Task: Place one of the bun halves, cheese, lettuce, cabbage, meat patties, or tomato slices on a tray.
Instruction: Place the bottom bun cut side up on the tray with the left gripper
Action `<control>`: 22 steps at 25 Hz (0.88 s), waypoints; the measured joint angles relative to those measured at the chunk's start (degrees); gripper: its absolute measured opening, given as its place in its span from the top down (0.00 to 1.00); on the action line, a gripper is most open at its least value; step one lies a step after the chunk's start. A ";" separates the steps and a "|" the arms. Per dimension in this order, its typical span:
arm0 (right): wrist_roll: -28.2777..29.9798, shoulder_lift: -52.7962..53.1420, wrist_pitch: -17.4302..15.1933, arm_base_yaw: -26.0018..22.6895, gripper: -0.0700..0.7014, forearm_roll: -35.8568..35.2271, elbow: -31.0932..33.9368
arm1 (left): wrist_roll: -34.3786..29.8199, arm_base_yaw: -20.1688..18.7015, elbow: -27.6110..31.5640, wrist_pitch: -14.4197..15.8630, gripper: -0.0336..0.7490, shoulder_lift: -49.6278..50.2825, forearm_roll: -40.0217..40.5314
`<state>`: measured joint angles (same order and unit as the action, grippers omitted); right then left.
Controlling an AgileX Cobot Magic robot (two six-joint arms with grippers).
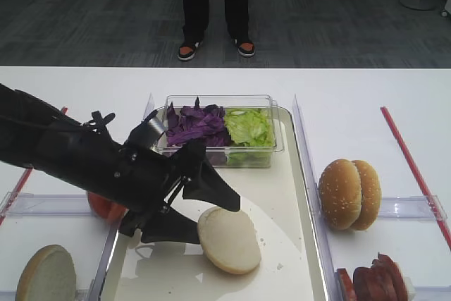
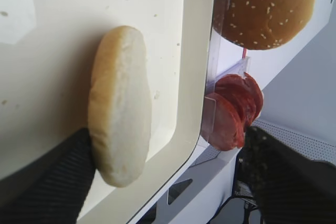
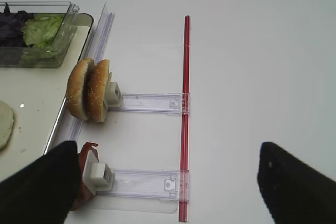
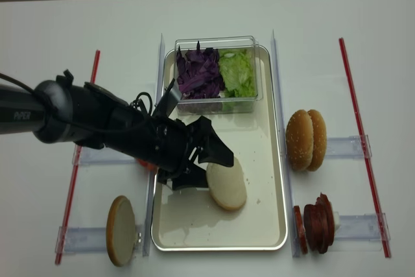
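Observation:
A bun half (image 1: 229, 239) (image 4: 227, 184) (image 2: 119, 114) lies tilted on the tray (image 1: 304, 174) (image 4: 283, 180). My left gripper (image 1: 218, 222) (image 4: 217, 172) (image 2: 168, 182) stands open around it, one finger at its left edge. At the tray's far end a clear tub holds cabbage (image 1: 194, 125) and lettuce (image 1: 248, 126). Meat patties (image 1: 373, 280) (image 4: 318, 215) (image 2: 233, 109) stand right of the tray. Tomato slices (image 1: 106, 206) peek out behind the left arm. No cheese is in view. My right gripper (image 3: 168, 182) hangs open over the bare table, with nothing between its fingers.
Two sesame buns (image 1: 349, 194) (image 3: 89, 90) stand upright in a clear holder right of the tray. A second bun half (image 1: 46, 273) (image 4: 121, 230) stands at the front left. Red strips (image 3: 185, 114) run along both sides. A person stands beyond the table's far edge.

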<state>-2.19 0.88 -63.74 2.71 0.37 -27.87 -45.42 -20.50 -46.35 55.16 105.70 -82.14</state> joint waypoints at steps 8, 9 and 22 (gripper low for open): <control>0.00 0.00 0.00 0.00 0.01 0.00 0.00 | 4.43 0.00 -2.90 -0.13 0.26 -0.52 6.74; 0.00 0.00 0.00 0.00 0.01 0.00 0.00 | 7.88 0.00 -4.13 -0.86 0.26 -1.87 11.18; 0.00 0.00 0.00 0.00 0.01 0.00 0.00 | 21.71 1.66 -8.21 1.46 0.26 -4.53 29.05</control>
<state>-2.19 0.88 -63.74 2.71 0.37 -27.87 -23.71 -18.84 -54.57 56.62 101.17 -53.09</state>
